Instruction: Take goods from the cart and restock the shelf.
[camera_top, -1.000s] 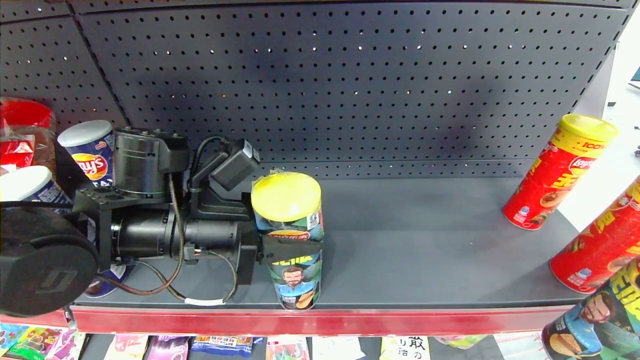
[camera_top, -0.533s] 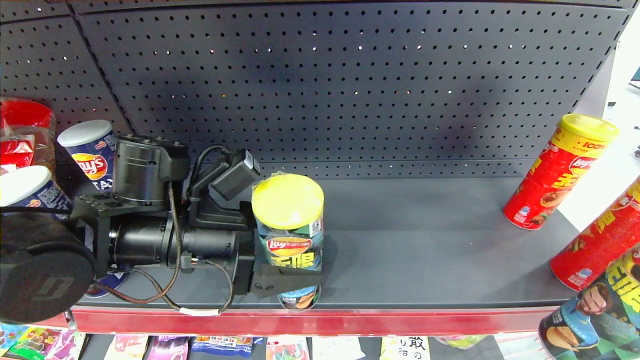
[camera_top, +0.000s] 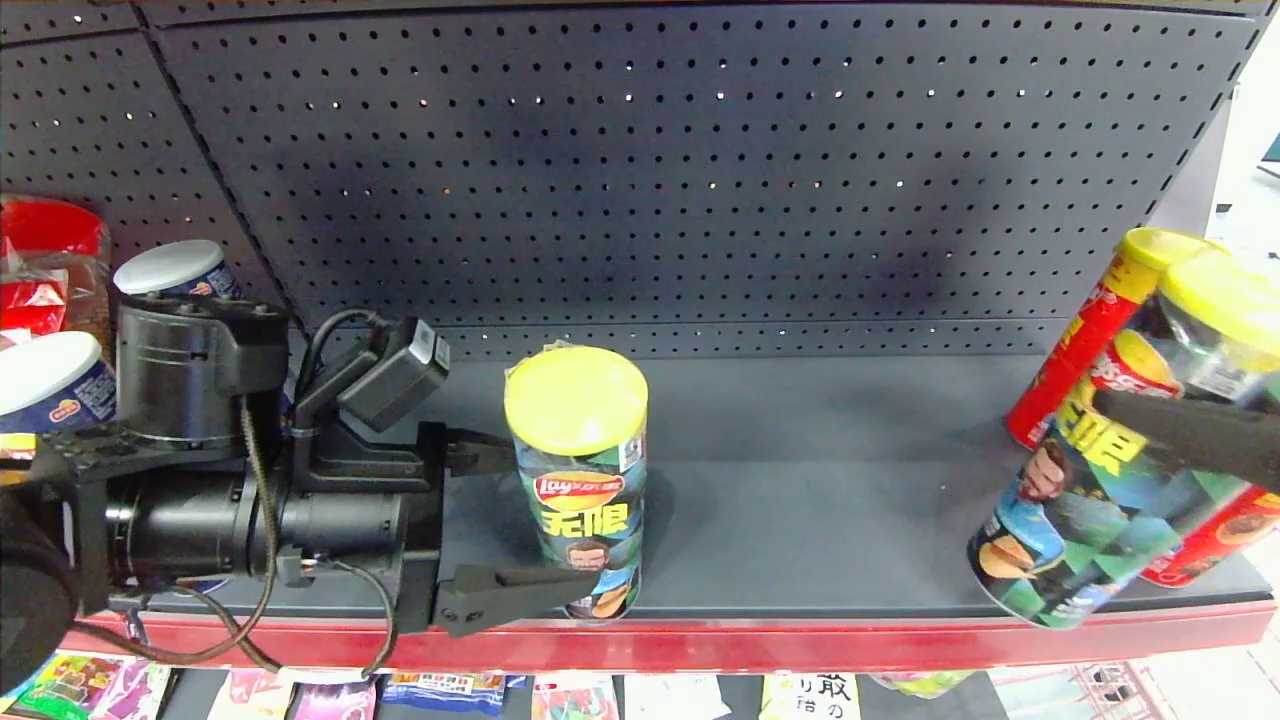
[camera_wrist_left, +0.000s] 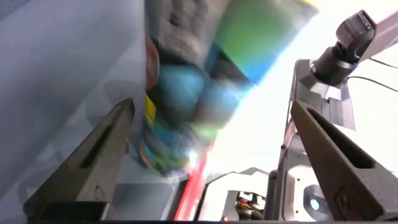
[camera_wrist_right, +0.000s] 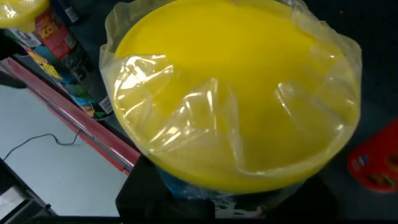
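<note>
Perforated dark back panel (camera_top: 700, 180) spans the rear. Colourful packets (camera_top: 450, 690) on tier below. Far left: red-lidded container (camera_top: 45, 228), possibly a jar.

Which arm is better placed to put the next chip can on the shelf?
Right: the right gripper holds a green-and-blue cylindrical chip can with a yellow lid at the dark grey shelf's right end; the left gripper is open beside the matching standing can.

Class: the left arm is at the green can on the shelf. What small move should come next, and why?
Probably draw the left end effector straight back: its fingers stand open either side of the green can, which stands upright on the shelf.
</note>
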